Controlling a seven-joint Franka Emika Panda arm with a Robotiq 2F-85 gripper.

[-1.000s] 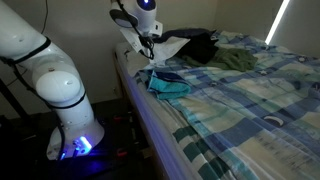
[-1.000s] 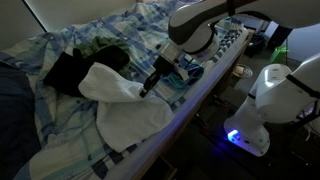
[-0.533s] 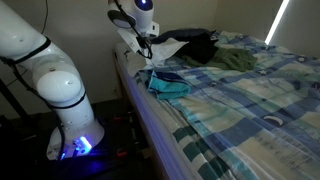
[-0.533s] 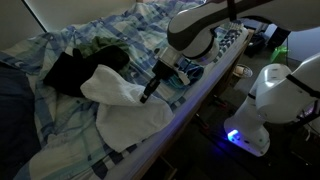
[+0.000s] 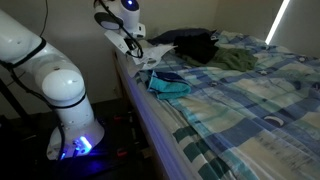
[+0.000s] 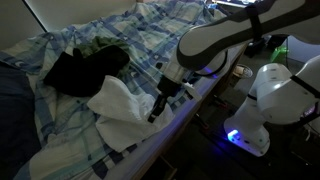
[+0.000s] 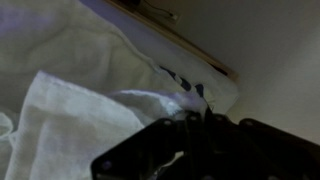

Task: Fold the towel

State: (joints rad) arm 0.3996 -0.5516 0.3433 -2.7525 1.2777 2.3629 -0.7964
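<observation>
The step in hand looks like the fold itself: one edge of the towel [image 6: 120, 115] is being carried over the rest of it. The towel lies rumpled at the edge of the surface [image 6: 60, 140], a bed under a blue checked blanket, on the side nearest the robot's base. In an exterior view part of it is raised in a loose hump that leads up to the gripper [image 6: 155, 110], with a flatter layer spread below and nearer the camera.

The fingers [image 7: 190, 150] appear drawn together on a pinch of the towel's edge. The wrist view shows them only as dark shapes at the bottom with white cloth [image 7: 70, 110] right against them, so the grip is a judgement, not a clear sight. The gripper hangs low, right at the bed's edge.

A dark garment [image 6: 75, 70] lies just beyond the towel on its far left, and a teal cloth [image 5: 168, 85] lies near it along the same edge. A green garment [image 5: 235, 60] lies further in.

The next move calls for carrying the held edge across to the opposite edge of the towel and lowering it so the layers meet. The fingers should open only once the cloth rests flat. The risk is that the soft cloth bunches, or slides off the edge.
</observation>
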